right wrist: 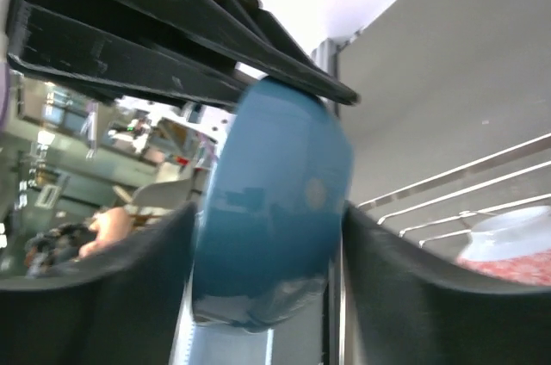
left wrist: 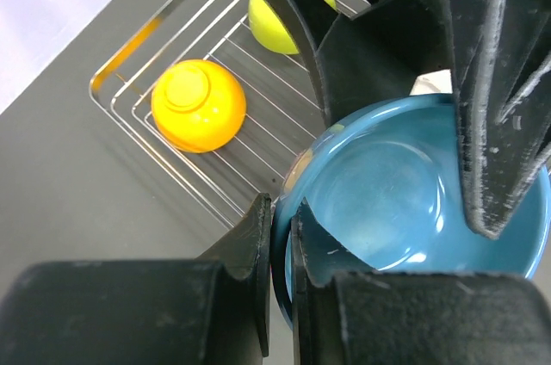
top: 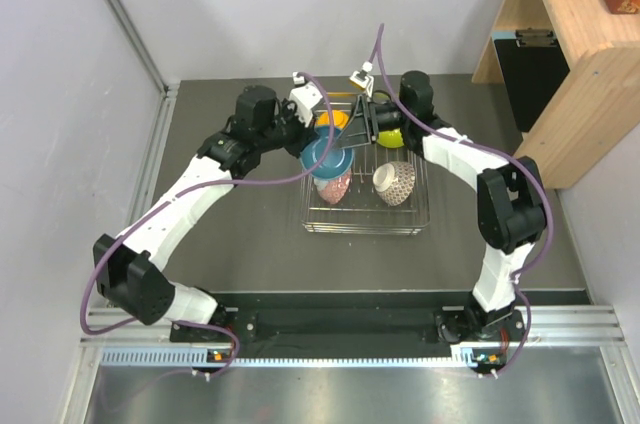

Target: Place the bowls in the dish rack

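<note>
Ideally the left gripper (left wrist: pixel 280 219), pinching the rim of the blue bowl (left wrist: pixel 405 201), holds steady over the dish rack (top: pixel 365 227) until the right gripper (right wrist: pixel 267 240), jaws spread astride it, contact unclear, clamps squarely.

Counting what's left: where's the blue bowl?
Top view: the blue bowl hangs over the dish rack, left half, above the pink-patterned bowl, rim pinched by the left gripper.
</note>
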Robot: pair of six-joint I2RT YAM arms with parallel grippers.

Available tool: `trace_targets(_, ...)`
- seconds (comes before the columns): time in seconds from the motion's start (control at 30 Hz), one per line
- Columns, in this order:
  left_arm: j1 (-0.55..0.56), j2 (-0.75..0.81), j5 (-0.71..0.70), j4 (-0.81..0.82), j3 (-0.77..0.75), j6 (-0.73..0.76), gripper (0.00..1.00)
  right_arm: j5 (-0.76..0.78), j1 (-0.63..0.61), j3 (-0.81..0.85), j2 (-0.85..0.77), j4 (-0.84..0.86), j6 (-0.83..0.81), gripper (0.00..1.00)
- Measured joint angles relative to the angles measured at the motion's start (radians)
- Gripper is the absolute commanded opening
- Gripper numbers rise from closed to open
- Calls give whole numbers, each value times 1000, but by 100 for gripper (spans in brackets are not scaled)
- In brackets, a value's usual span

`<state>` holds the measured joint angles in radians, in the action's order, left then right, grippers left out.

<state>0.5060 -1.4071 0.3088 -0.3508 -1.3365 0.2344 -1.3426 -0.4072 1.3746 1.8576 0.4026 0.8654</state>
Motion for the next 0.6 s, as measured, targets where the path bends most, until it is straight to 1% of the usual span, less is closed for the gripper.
trace_targets(0.03, 3, 0, -3, 1, 3, 1, 0, -8, 0, -8, 1, 42, 32, 51)
trace_targets(0.07, 6, 0, -5, 2, 7, 2, 0, -17, 0, -14, 3, 84, 68, 40)
trace_targets(0.1, 6, 2, -7, 7, 7, 3, 0, -16, 0, -21, 5, 105, 90, 35)
trace_targets(0.17, 10, 5, -31, 14, 7, 5, 0, -5, 0, -26, 15, 145, 142, 28)
trace_targets(0.23, 11, 5, -40, 13, 8, 5, 0, -7, -1, -26, 23, 169, 161, 23)
trace_targets(0.37, 11, 5, -45, 14, 9, 5, 0, -10, -3, -26, 31, 201, 185, 0)
trace_targets(0.4, 11, 5, -45, 14, 9, 5, 15, -10, -3, -26, 31, 204, 188, 0)
trace_targets(0.43, 11, 5, -45, 14, 9, 5, 27, -10, -3, -26, 31, 206, 191, 0)
trace_targets(0.53, 11, 5, -34, 22, 9, 8, 57, -20, -3, -26, 32, 214, 198, 0)
trace_targets(0.6, 12, 5, -29, 31, 9, 9, 60, -37, -8, -26, 32, 222, 202, 0)
